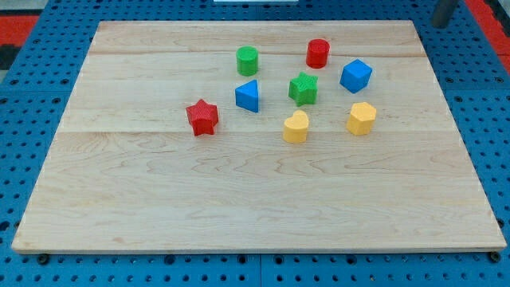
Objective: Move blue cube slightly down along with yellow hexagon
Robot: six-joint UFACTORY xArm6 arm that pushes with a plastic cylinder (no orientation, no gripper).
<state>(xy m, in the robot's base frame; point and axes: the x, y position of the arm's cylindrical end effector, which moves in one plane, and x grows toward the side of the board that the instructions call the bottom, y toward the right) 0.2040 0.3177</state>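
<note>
— Where's the blue cube sitting right now?

— Toward the view's top right of the desk, on the pale wooden board. The yellow hexagon is just below it, near but not touching; there's a sliver of bare wood between them.

— And the rest of the blocks?

— All bunched in the upper middle. A red cylinder stands up and to the left of the blue cube, and a green star-ish block sits left of the cube, between it and a blue triangular block. A green cylinder is above that triangle. A yellow heart lies left of the hexagon, at about the same level, well apart from it. A red star is furthest to the view's left, on its own.

— Can you see the rod?

— Only a dark bit at the view's top right corner, beyond the board's edge. Its tip does show there, and it is well away from all of the blocks. There is no hand on this arm, so I cannot tell any opening or hold.

— Anything touching anything?

— No, each block stands apart on the board.
</note>
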